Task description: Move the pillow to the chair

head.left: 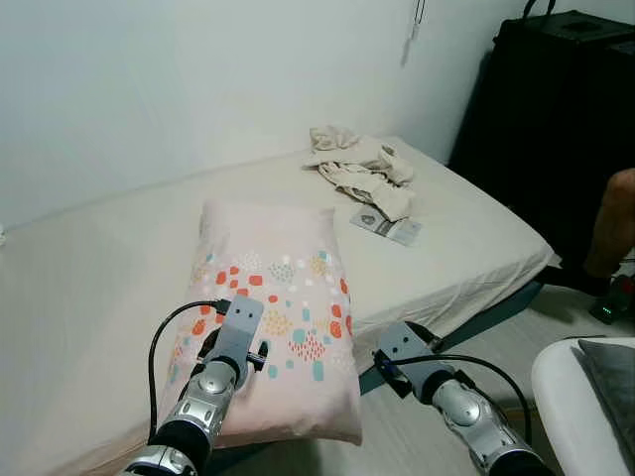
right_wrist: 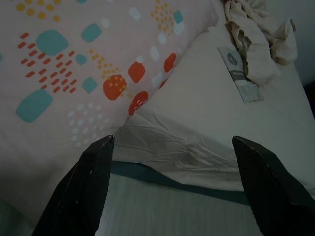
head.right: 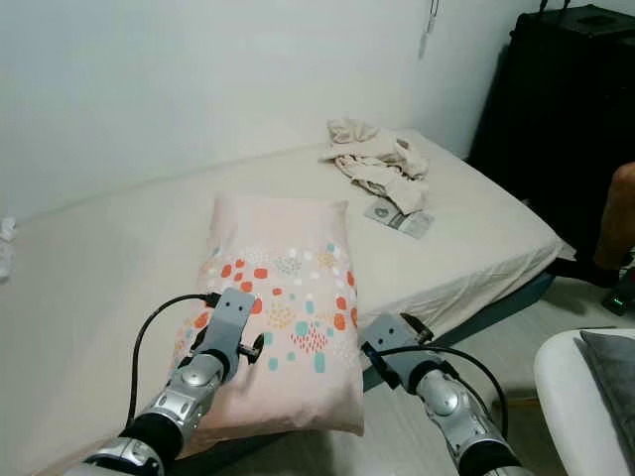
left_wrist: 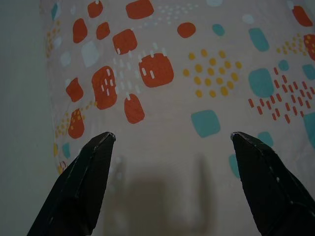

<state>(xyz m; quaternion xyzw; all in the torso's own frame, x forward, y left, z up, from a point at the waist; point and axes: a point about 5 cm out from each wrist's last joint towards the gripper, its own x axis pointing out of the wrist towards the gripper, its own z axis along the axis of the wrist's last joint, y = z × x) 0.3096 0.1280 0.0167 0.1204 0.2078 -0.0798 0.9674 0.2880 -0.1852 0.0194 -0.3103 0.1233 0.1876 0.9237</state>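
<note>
**Both grippers open, the left over the pillow's near end, the right beside it, no grasp yet**

Both sets of jaws stand spread wide with nothing between them, as each wrist view shows.

Left to right:
- Your left gripper [left_wrist: 170,140] hovers just above the near left part of the pillow [head.left: 273,307], over the orange and teal print. The tips don't touch the fabric.
- The pillow lies flat on the bed [head.left: 99,268], long axis running away from you, its near end hanging slightly past the mattress edge.
- Your right gripper [right_wrist: 172,142] is off the pillow's near right corner, out over the bed edge and the floor [head.left: 417,426], both fingers to the right of the corner and apart from it.
- Further right on the bed: a crumpled pile of cloth [head.left: 362,169] and a small booklet [head.left: 387,226], both well apart from the pillow.
- Far right, a white chair [head.left: 575,397] with a grey cushion [head.left: 610,372] on it, partly cut off by the frame. A person's leg [head.left: 610,223] stands beside the black cabinet [head.left: 566,119].

Handling, judged: the pillow looks soft, light and floppy, so it will sag if pinched at one point. Take it from both sides of the near end, each gripper biting a thick fold of fabric and stuffing. The cover looks like matte cotton, so slip risk seems low. Expect the far end to drag across the sheet as you lift.
</note>
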